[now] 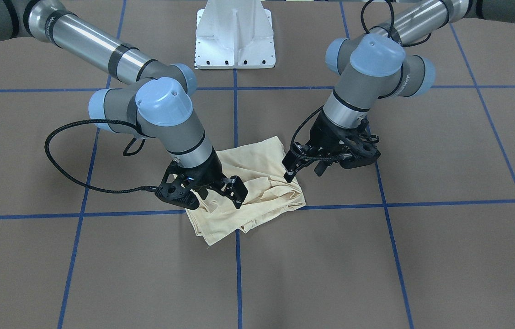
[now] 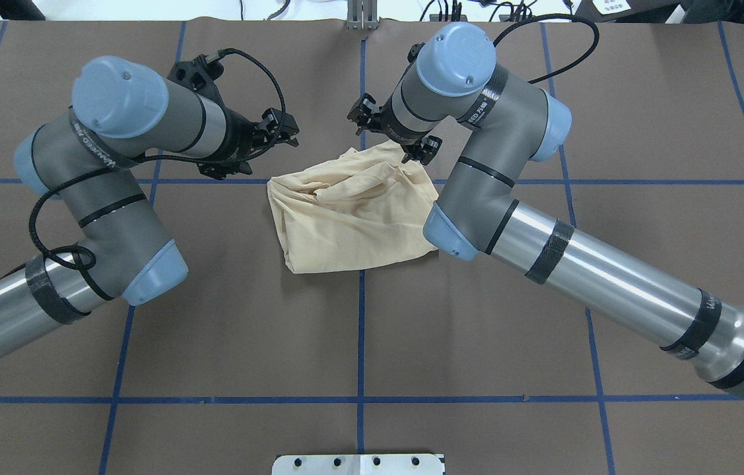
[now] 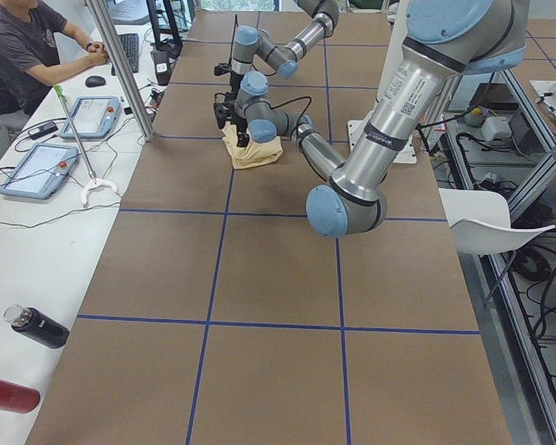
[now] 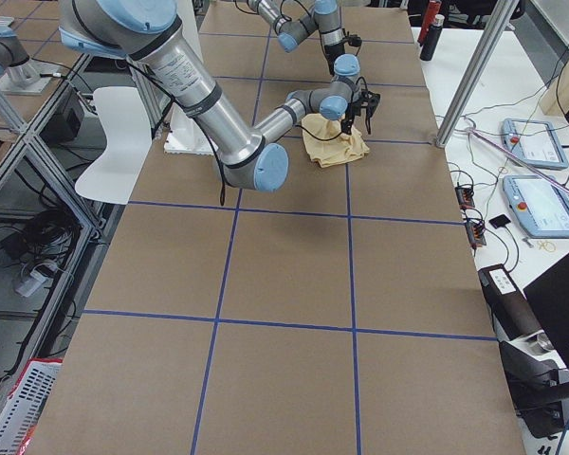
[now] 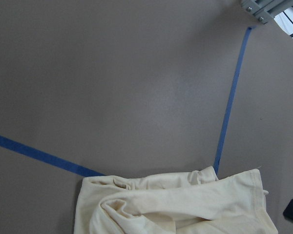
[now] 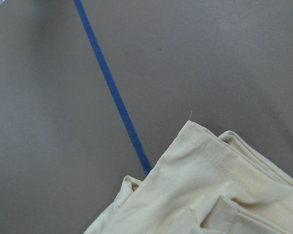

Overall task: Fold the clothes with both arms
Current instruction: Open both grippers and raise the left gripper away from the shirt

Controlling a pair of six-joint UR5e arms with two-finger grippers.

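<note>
Just one cream shirt (image 2: 352,218) — crumpled — and two hands, left hand (image 2: 281,130) and right hand (image 2: 395,132), both unclenched, empty.

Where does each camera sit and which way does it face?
Front-facing: opposite the robot, looking down; left arm, right arm, pedestal.
Overhead: behind the robot, looking down; both again.
Left side: table's end; left arm nearest.
Right side: opposite end; right arm nearest.
Left wrist: down at T-shirt; no arm.
Right wrist: same.
All share the T-shirt.
</note>
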